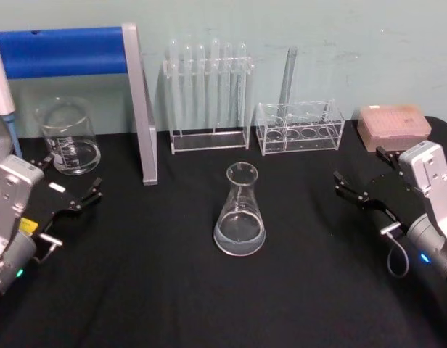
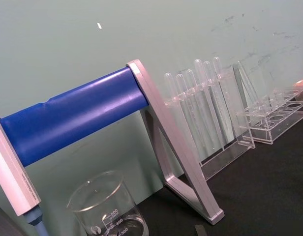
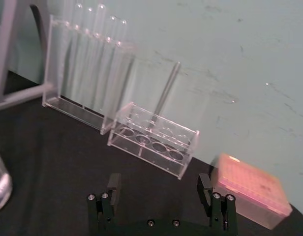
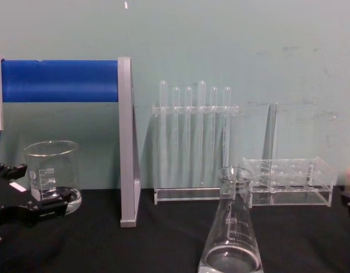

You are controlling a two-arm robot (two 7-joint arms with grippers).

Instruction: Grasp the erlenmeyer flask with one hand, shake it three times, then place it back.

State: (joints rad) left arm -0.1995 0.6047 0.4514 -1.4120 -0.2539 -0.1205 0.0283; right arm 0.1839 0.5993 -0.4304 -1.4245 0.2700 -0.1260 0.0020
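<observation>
- The erlenmeyer flask [image 1: 239, 214] is standing upright at the centre of the black table [image 1: 158, 290], in front of the tall tube rack [image 1: 209, 138] and the low rack [image 1: 300, 132].
- The right gripper [image 1: 363, 171] is sitting well apart to its right, jaws spread wide, gripping nothing.
- The left gripper [image 1: 70, 181] is sitting near the beaker [image 1: 67, 136], jaws likewise parted and empty.
</observation>
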